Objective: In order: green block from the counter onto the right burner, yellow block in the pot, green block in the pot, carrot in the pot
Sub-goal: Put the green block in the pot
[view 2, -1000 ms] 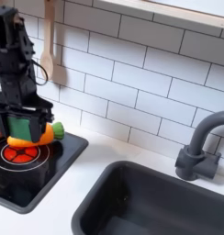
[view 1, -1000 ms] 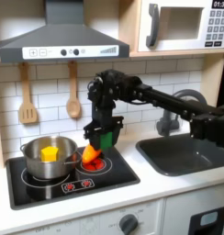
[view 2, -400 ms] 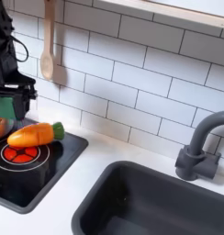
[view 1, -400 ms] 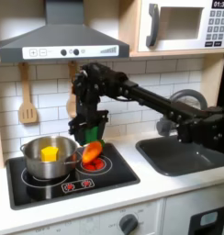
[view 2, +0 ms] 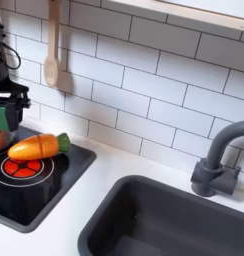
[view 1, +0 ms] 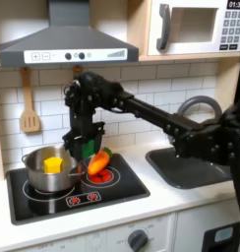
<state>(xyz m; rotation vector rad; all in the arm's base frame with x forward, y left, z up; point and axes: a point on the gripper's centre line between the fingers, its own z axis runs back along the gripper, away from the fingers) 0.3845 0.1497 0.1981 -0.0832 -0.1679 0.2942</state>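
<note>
- The black gripper [view 1: 83, 150] hangs over the rim of the shiny round steel pot [view 1: 51, 169]; the small green cube is visible between its jaws.
- The small yellow cube [view 1: 53, 164] lies inside the pot.
- The orange toy carrot [view 2: 34, 147] rests on the black stovetop burner [view 2: 22, 168], just beside the pot.

Your bg, toy kitchen: white subway-tile wall [view 1: 142, 84] w/ grey grout, in both exterior views. Grey range hood [view 1: 65, 41] top left of first exterior view, microwave [view 1: 199, 27] in wood upper cabinet top right. Two wooden utensils on wall, spatula [view 1: 30, 101] + spoon [view 2: 52, 48]. Grey faucet [view 2: 218, 160] behind dark sink basin [view 2: 164, 220]. Light even, soft, no hard shadows.
</note>
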